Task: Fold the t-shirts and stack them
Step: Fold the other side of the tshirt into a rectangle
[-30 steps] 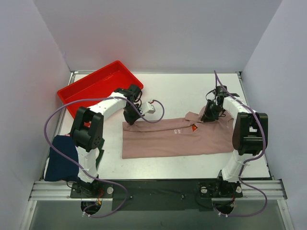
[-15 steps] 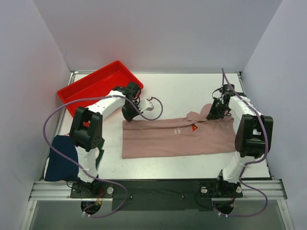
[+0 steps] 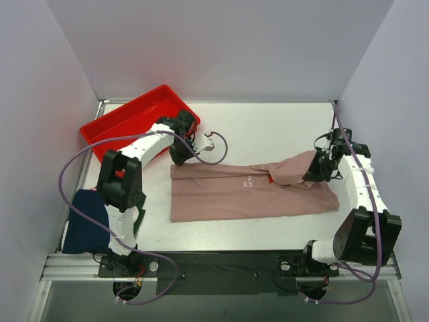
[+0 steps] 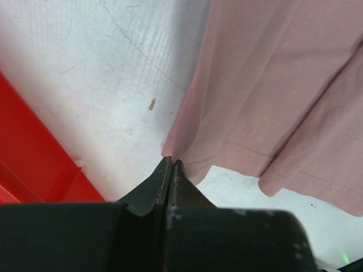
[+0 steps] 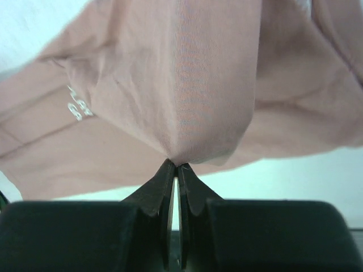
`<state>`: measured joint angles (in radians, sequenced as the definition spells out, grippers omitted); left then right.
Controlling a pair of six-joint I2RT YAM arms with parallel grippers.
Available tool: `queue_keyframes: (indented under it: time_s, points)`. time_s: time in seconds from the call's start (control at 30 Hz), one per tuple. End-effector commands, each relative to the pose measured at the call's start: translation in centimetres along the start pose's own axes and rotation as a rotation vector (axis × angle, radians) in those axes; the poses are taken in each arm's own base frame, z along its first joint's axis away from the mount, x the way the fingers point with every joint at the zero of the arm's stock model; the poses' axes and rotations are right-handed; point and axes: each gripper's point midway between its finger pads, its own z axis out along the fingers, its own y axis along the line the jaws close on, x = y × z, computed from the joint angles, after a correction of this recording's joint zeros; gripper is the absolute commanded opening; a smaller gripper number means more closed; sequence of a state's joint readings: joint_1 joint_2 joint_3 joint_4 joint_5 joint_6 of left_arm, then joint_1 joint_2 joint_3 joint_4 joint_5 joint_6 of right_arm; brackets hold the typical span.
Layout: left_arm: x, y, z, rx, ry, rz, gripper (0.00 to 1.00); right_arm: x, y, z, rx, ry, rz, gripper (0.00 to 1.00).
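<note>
There are two shirts: one dusty-pink collared shirt (image 3: 228, 194) and one folded navy shirt (image 3: 86, 221). There is one red tray (image 3: 134, 115), one white counter (image 3: 261, 131), and two tools, the left tool (image 3: 179, 161) and the right tool (image 3: 312, 176).

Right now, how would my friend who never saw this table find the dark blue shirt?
Start at the white table and go to its near left corner, beside the left arm's base. The dark blue shirt lies there, folded small. It is much darker and smaller than the spread pink shirt.
</note>
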<state>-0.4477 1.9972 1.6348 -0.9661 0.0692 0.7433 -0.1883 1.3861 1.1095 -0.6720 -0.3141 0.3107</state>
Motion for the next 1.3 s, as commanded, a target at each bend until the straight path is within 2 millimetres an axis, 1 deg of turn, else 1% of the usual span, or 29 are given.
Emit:
queue_keyframes:
  time_s: [0.0,0.03,0.07,0.13,0.27,0.33,0.4,0.47,0.53,0.6,0.63,0.67,0.7,0.73,0.77,0.8,0.83,0.9,0.93,0.97,1.0,1.03,1.07,1.1,1.13,1.17,1.2,1.23,1.27]
  points:
    - [0.0,-1.2,-2.6,0.042,-0.038,0.015,0.0,5.9,-3.0,-0.5,0.113,0.161,0.027,0.0]
    - [0.3,-1.5,-2.5,0.05,-0.03,0.023,0.0,6.1,-3.6,-0.6,0.129,0.159,0.036,0.0]
    - [0.4,-1.6,-2.4,0.052,-0.03,0.027,0.0,6.9,-4.1,-0.5,0.141,0.181,0.043,0.0]
    - [0.9,-2.4,-1.7,0.072,-0.023,0.04,0.0,7.4,-4.8,-0.5,0.149,0.185,0.063,0.0]
    - [1.3,-4.1,-0.8,0.116,-0.01,0.075,0.0,8.1,-4.6,0.5,0.124,0.238,0.086,0.0]
    - [1.3,-3.9,-0.9,0.098,-0.003,0.092,0.0,7.9,-5.0,0.9,0.143,0.252,0.092,0.0]
    - [0.9,-2.7,-1.4,0.042,-0.009,0.097,0.0,6.9,-5.3,0.5,0.158,0.225,0.108,0.0]
    - [0.4,-1.5,-2.4,-0.013,-0.019,0.1,0.0,5.2,-5.6,-0.4,0.165,0.159,0.127,0.0]
    - [-0.2,-1.1,-3.2,-0.036,-0.029,0.11,0.0,4.0,-6.1,-1.4,0.174,0.113,0.141,0.0]
    - [-0.4,-2.0,-3.9,-0.014,-0.036,0.119,0.0,3.7,-6.8,-2.1,0.174,0.103,0.167,0.0]
    - [-0.7,-3.0,-4.1,0.005,-0.04,0.148,0.0,4.1,-7.1,-2.2,0.173,0.115,0.175,0.0]
    - [0.0,-4.0,-3.7,0.037,-0.02,0.18,0.0,4.3,-7.3,-2.1,0.16,0.122,0.198,0.0]
    - [0.4,-4.5,-3.4,0.037,-0.01,0.198,0.0,4.9,-7.5,-1.7,0.152,0.141,0.203,0.0]
    - [1.5,-5.1,-2.2,0.046,0.017,0.211,0.0,5.2,-7.5,-1.4,0.14,0.158,0.215,0.0]
    - [2.2,-4.9,-1.8,0.031,0.045,0.217,0.0,5.7,-7.4,-0.8,0.131,0.178,0.222,0.0]
    - [3.1,-5.0,-0.6,0.028,0.069,0.228,0.0,5.8,-7.0,-0.4,0.103,0.194,0.233,0.0]
    - [3.8,-4.4,-0.4,-0.004,0.1,0.234,0.0,5.8,-6.8,-0.3,0.091,0.203,0.239,0.0]
    - [4.4,-4.3,0.5,-0.023,0.122,0.253,0.0,5.6,-6.6,0.0,0.08,0.216,0.245,0.0]
    - [4.1,-4.0,0.5,-0.034,0.116,0.259,0.0,5.5,-6.6,0.1,0.082,0.224,0.25,0.0]
    - [3.8,-3.8,0.4,-0.04,0.111,0.261,0.08,5.5,-6.6,0.1,0.087,0.229,0.248,0.0]
    - [3.5,-3.7,0.2,-0.043,0.104,0.262,0.17,5.5,-6.7,0.2,0.093,0.232,0.25,0.14]
    - [3.0,-3.5,0.0,-0.047,0.092,0.262,0.34,5.4,-6.9,0.2,0.103,0.233,0.254,0.21]
    - [2.7,-3.5,-0.2,-0.041,0.084,0.268,0.45,5.2,-7.0,-0.1,0.113,0.228,0.256,0.36]
    - [1.8,-3.2,-0.7,-0.048,0.063,0.273,0.49,5.0,-7.7,-0.3,0.154,0.215,0.259,0.39]
    - [1.5,-3.6,-0.9,-0.025,0.05,0.28,0.52,4.6,-8.0,-0.6,0.177,0.192,0.27,0.43]
    - [0.6,-3.3,-1.8,-0.037,0.028,0.285,0.54,4.3,-8.6,-0.9,0.199,0.164,0.281,0.45]
    - [-0.1,-4.1,-2.1,0.007,-0.008,0.288,0.54,3.8,-8.8,-1.0,0.204,0.133,0.301,0.46]
    - [-1.4,-3.8,-3.1,0.001,-0.049,0.292,0.54,3.5,-9.1,-1.3,0.208,0.104,0.321,0.46]
    - [-2.4,-4.9,-3.5,0.044,-0.087,0.292,0.54,3.3,-9.1,-1.0,0.203,0.089,0.343,0.45]
